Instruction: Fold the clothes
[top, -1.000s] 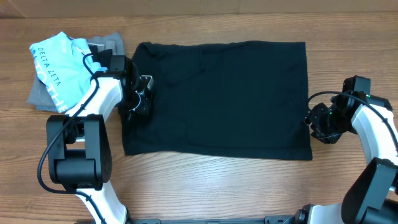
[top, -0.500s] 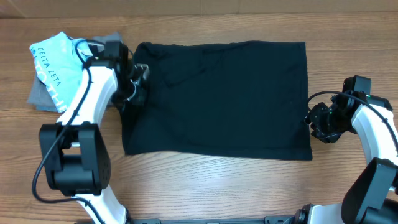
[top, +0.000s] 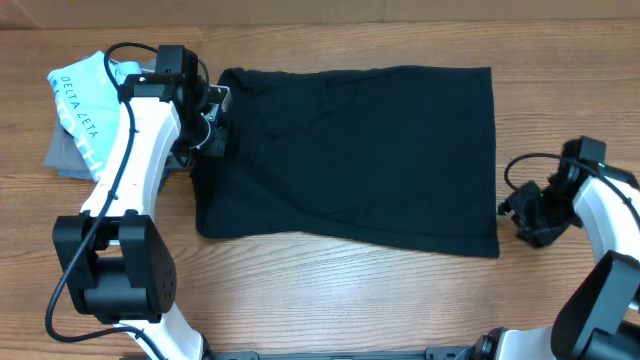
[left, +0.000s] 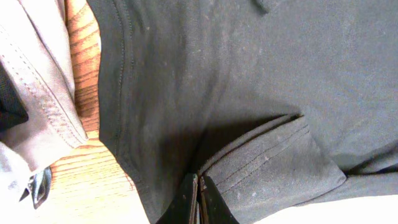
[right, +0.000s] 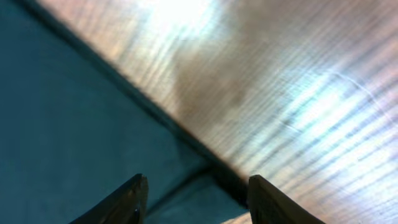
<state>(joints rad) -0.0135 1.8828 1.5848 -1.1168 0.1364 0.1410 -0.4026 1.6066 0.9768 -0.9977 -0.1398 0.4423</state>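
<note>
1. While the large plain black soft cloth garment (top: 360, 150) lies spread out as a wide rectangle on the light brown wooden table (top: 330, 300), its left edge is a little raised and wrinkled.
2. The left gripper (top: 214, 135) is at this left edge, about halfway down the garment.
3. Seen from the left wrist, the left gripper (left: 198, 199) has its two dark fingers pressed together. They are clenched on a stitched fold of the black garment (left: 249, 74), and the cloth draws up toward the tips.
4. The right gripper (top: 510, 212) is just beside the right edge of the garment, near its lower right corner, above bare wood.
5. Seen from the right wrist, the right gripper (right: 198, 180) has its jaws standing apart, and they grasp nothing. The edge of the garment (right: 62, 137) runs slantwise under them.
6. A crumpled light blue shirt with white lettering (top: 85, 110) lies to the left of the black garment, on top of a grey folded garment (top: 62, 155).
7. The grey cloth (left: 37, 81) comes near the left hem of the black garment, and a strip of wood shows between them at the upper part.
</note>
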